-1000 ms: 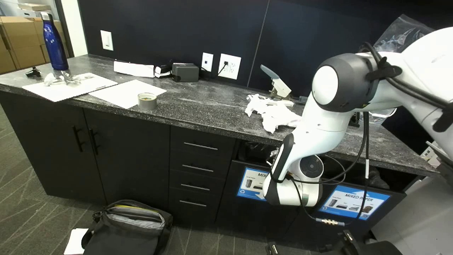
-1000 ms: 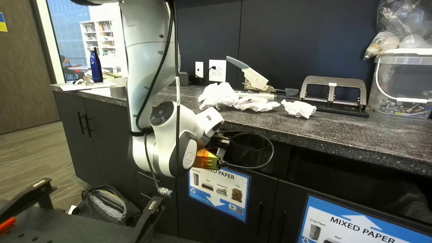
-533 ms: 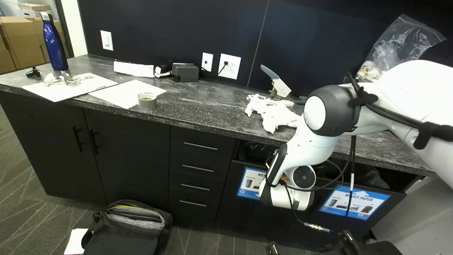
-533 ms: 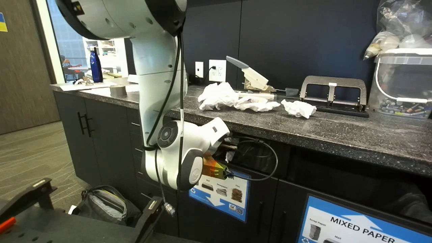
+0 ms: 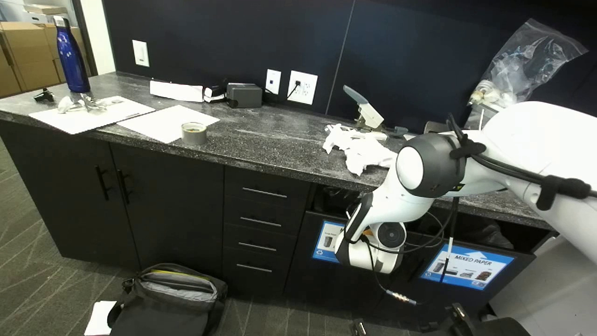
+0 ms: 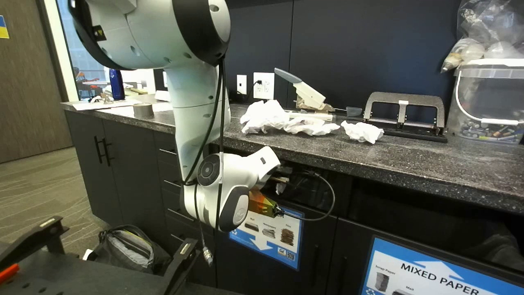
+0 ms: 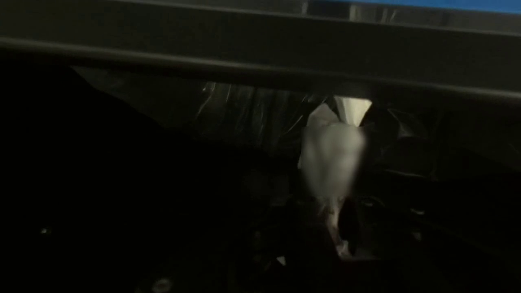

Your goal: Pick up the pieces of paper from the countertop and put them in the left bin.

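The end effector (image 6: 282,180) is positioned at the slot above the front panel of the left bin (image 6: 317,241), just below the front edge of the tabletop (image 6: 413,159). A small white scrap (image 6: 281,188) is seen directly beneath it. In the wrist view, the upper part is crossed by a dark panel lip (image 7: 244,44); below this, a pale, blurred piece of paper (image 7: 333,158) is shown against glossy black lining (image 7: 240,114). Whether the jaws are held apart or clamped on paper cannot be determined, as that part is lost in shadow.

A heap of crumpled paper (image 6: 268,116) is located on the tabletop, in front of a stapler (image 6: 309,96) whose handle is raised; the heap is shown in both exterior views. A separate crumpled piece (image 6: 363,132) is located just beside the heap, in front of a hole punch (image 6: 405,98). A clear bucket (image 6: 479,96) is placed farther along.

In an exterior view, two flat white sheets (image 5: 163,122), a roll of tape (image 5: 193,135) and a blue bottle (image 5: 72,56) are arranged toward the opposite end.

The left bin is marked by a blue-edged sign (image 6: 264,241), partly covered by the arm (image 6: 192,90). A similar sign (image 5: 468,268), lettered MIXED PAPER, is fitted to the right bin (image 6: 354,229).
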Controlling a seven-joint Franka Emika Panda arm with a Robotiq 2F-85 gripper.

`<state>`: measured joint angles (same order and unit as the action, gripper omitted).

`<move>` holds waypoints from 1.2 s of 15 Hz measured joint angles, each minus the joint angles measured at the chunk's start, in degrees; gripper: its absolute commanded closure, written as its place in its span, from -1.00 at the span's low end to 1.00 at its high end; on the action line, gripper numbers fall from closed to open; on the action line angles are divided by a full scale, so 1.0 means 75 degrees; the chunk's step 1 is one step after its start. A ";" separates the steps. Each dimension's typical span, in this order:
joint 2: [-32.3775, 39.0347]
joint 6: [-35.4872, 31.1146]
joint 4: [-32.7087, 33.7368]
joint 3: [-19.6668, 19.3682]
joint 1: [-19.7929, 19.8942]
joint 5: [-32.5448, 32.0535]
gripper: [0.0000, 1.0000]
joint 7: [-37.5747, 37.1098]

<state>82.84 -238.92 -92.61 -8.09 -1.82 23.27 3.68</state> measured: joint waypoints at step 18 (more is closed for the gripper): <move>-0.2963 0.1870 -0.3588 0.0937 0.0197 -0.0432 -1.00 -0.0478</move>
<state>60.62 -224.90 -119.52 -1.07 -0.34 20.03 0.10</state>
